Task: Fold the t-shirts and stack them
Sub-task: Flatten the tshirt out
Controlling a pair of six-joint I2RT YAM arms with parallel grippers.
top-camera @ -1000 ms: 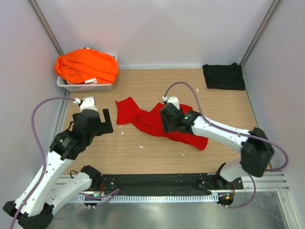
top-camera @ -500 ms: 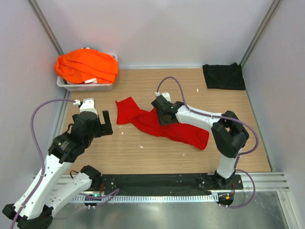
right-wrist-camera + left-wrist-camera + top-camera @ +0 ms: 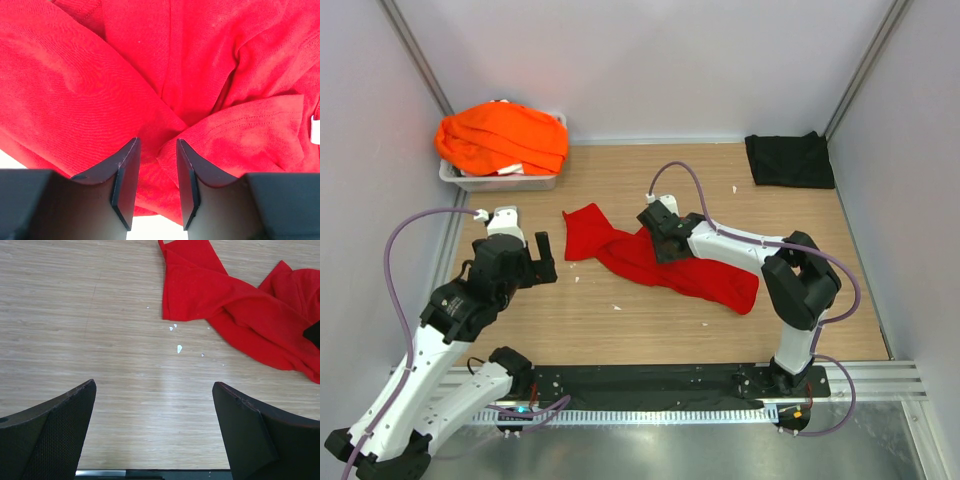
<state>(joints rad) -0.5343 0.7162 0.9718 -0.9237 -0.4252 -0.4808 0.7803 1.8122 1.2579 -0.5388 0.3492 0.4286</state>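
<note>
The red t-shirt (image 3: 610,250) lies crumpled in a long diagonal strip on the wooden table. My right gripper (image 3: 658,243) is down on its middle. In the right wrist view the gripper (image 3: 157,142) has its jaws narrow, still partly open over the red cloth (image 3: 100,75). My left gripper (image 3: 538,258) is wide open and empty over bare wood left of the shirt. In the left wrist view the gripper (image 3: 154,385) faces the shirt's left end (image 3: 225,295). The black t-shirt (image 3: 790,160) lies folded at the back right. Orange t-shirts (image 3: 500,135) are heaped at the back left.
The orange heap sits in a grey plastic tray (image 3: 500,182) against the left wall. White walls enclose the table on three sides. Small white specks (image 3: 178,348) lie on the wood near the red shirt's left end.
The right arm swung its elbow inward and its gripper shifted slightly left and back on the red shirt within the first half second, then held still. The left arm barely moved.
</note>
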